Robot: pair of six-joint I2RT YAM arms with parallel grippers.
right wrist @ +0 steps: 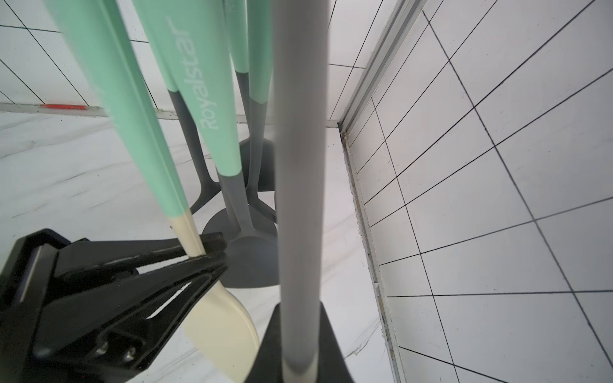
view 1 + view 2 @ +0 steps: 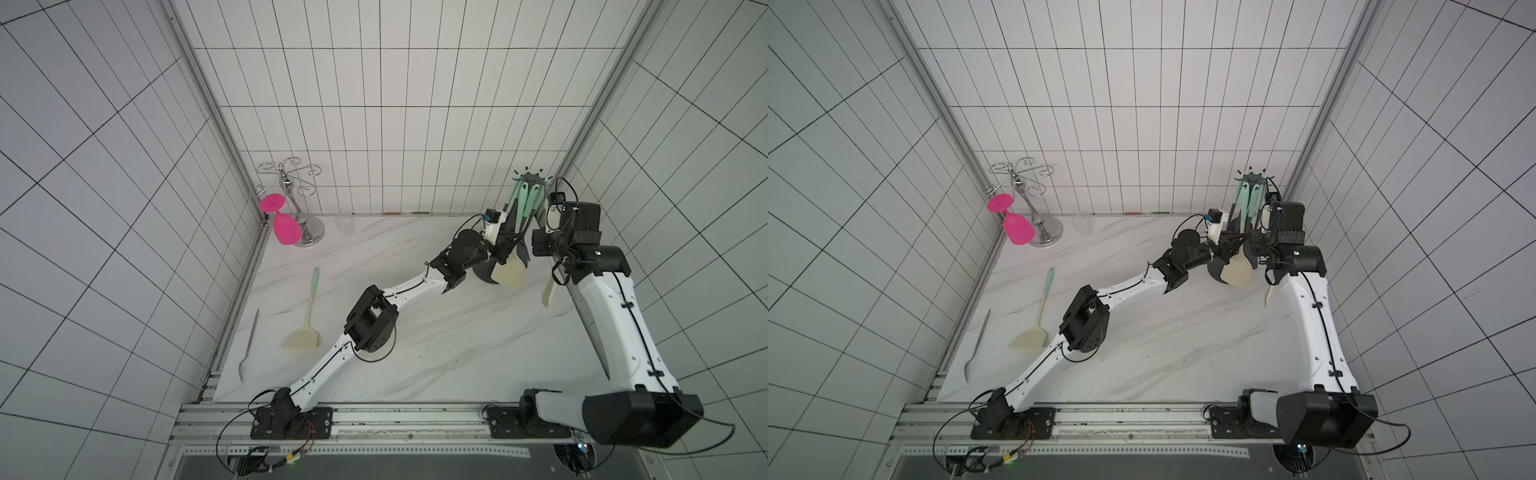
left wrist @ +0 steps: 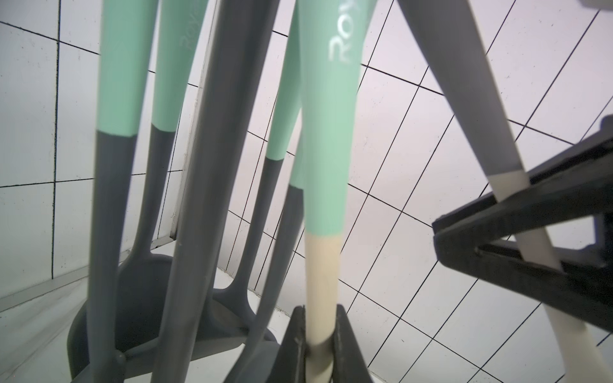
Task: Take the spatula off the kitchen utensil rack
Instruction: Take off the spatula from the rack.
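Left pincer (image 3: pixel 320 331) is clamped on the cream neck of the spatula (image 2: pixel 512 271), which hangs from the kitchen utensil rack (image 2: pixel 528 179) in the far right corner of the counter (image 2: pixel 415 332). Right pincer (image 1: pixel 299 331) is closed around a grey-handled utensil (image 1: pixel 298 132) beside it. Lift straight up until the handle end clears its hook, then draw away from the neighbours; that hook is cut off in both wrist views and too small to read from above
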